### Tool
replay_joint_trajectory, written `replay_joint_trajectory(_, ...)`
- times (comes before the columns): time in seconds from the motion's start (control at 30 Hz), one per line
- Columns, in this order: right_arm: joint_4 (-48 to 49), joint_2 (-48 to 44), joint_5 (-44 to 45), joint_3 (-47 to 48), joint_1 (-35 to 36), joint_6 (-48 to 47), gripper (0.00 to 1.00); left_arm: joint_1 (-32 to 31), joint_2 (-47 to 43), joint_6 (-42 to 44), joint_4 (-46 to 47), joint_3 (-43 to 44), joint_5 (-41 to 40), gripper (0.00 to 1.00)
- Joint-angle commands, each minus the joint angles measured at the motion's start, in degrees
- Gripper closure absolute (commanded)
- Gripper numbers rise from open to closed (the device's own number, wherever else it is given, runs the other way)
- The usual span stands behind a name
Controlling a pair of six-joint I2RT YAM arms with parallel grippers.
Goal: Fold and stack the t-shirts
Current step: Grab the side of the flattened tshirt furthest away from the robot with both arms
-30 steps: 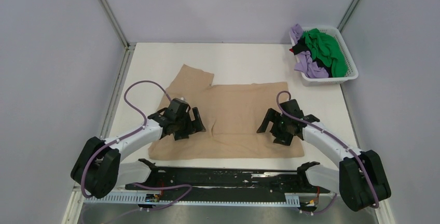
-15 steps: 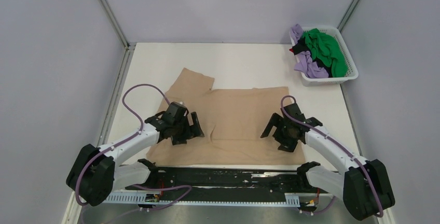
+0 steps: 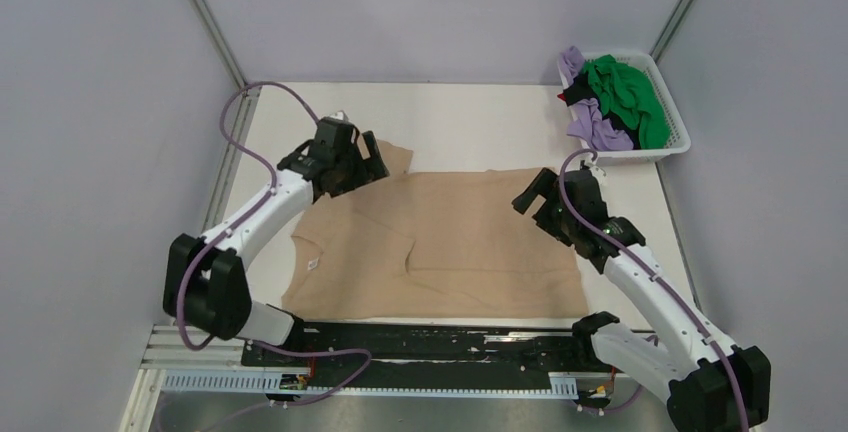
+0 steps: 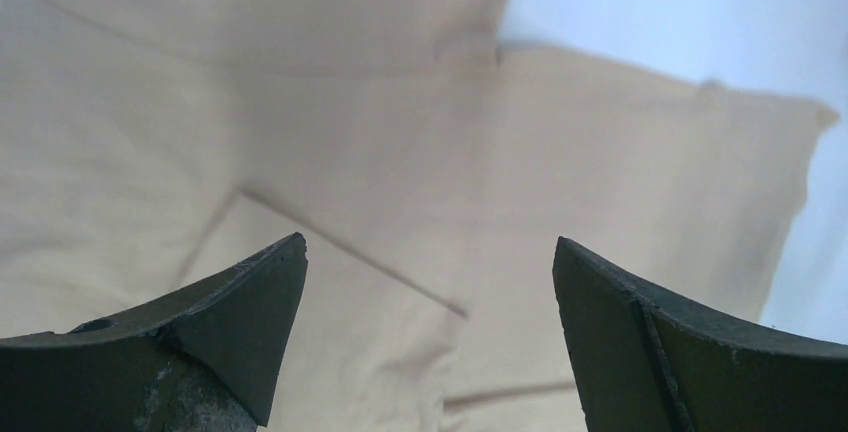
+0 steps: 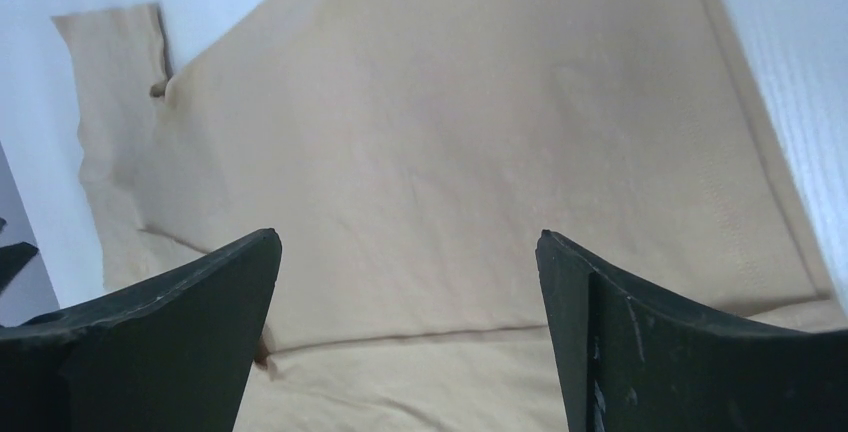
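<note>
A tan t-shirt [image 3: 470, 232] lies spread flat on the white table, its near part folded over onto itself, with one sleeve [image 3: 392, 158] sticking out at the far left. My left gripper [image 3: 372, 159] is open and empty above that far sleeve; in the left wrist view the gripper [image 4: 429, 240] has only tan cloth [image 4: 400, 142] below it. My right gripper [image 3: 532, 197] is open and empty over the shirt's far right corner; in the right wrist view the gripper [image 5: 407, 233] looks down on the shirt [image 5: 460, 132]. Green [image 3: 628, 92], lilac [image 3: 598, 132] and black shirts lie in the basket.
A white lattice basket [image 3: 672, 147] stands at the far right corner of the table. Grey walls close in the table on the left, back and right. A black rail [image 3: 430, 337] runs along the near edge between the arm bases.
Both arms have lifted off the shirt's near half and reached away to its far edge, the left to the far sleeve, the right to the far right corner. Both jaws stay open.
</note>
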Motion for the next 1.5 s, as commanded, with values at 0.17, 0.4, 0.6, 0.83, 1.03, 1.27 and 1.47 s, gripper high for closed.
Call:
replay_joint_trajectory(0.17, 4.5, 5.2, 5.3, 3.2, -2.8, -6.3, 0.00, 9.8, 30.6, 15.2, -2.1, 28.2, -6.1, 0.00)
replay_joint_trajectory(0.4, 7.4, 7.7, 4.4, 1.7, -4.0, -9.3, 0.00, 12.2, 49.7, 25.6, -8.6, 53.6, -8.5, 0.04)
replay_joint_trajectory(0.6, 7.8, 9.2, 4.7, 1.2, -4.3, -10.4, 0.00, 12.7, 62.2, 28.9, -16.1, 68.9, -7.5, 0.14)
replay_joint_trajectory(0.83, 8.3, 10.3, 5.5, -0.1, -4.5, -11.0, 0.00, 12.7, 65.7, 29.2, -15.8, 68.7, -3.8, 0.27)
replay_joint_trajectory(1.03, 8.3, 11.6, 6.4, -0.1, -4.6, -11.1, 0.00, 12.7, 64.0, 30.4, -15.3, 63.7, -2.9, 0.42)
replay_joint_trajectory(1.27, 8.3, 16.2, 9.3, 2.7, -5.2, -11.0, 0.00, 12.6, 64.2, 31.6, -15.7, 62.0, -3.0, 0.74)
replay_joint_trajectory(1.47, 6.7, 21.8, 12.6, 8.5, -7.4, -11.9, 0.05, 12.6, 64.0, 32.2, -16.2, 63.3, -4.1, 1.00)
